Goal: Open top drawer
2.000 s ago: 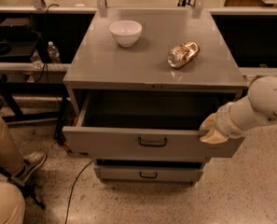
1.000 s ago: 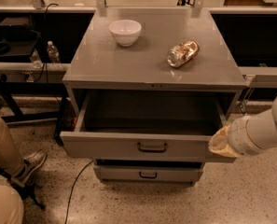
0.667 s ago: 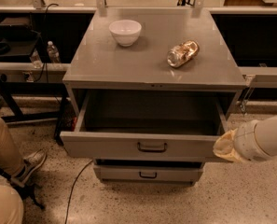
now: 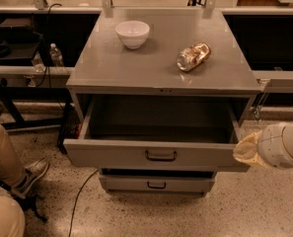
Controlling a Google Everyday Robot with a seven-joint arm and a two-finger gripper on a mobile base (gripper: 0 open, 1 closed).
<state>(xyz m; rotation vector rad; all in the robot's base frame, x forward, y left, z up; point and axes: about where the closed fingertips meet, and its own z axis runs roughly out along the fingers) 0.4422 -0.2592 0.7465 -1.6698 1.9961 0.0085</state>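
Note:
The top drawer (image 4: 156,154) of the grey metal cabinet stands pulled out, its dark inside showing and its small dark pull handle (image 4: 161,156) in the middle of the front panel. A shorter lower drawer (image 4: 157,183) sits shut beneath it. My gripper (image 4: 244,150) shows at the right edge, beside the drawer's right front corner, with the white arm behind it. It is apart from the handle.
A white bowl (image 4: 132,33) and a crumpled wrapper-like object (image 4: 193,56) lie on the cabinet top (image 4: 136,68). A person's leg and shoe (image 4: 18,177) are at the lower left. A cable (image 4: 82,191) runs on the floor. Dark shelving with a bottle (image 4: 55,54) stands behind.
The arm has drawn back to the right and up, away from the drawer's right front corner. The drawer has come out slightly further since the earliest frame.

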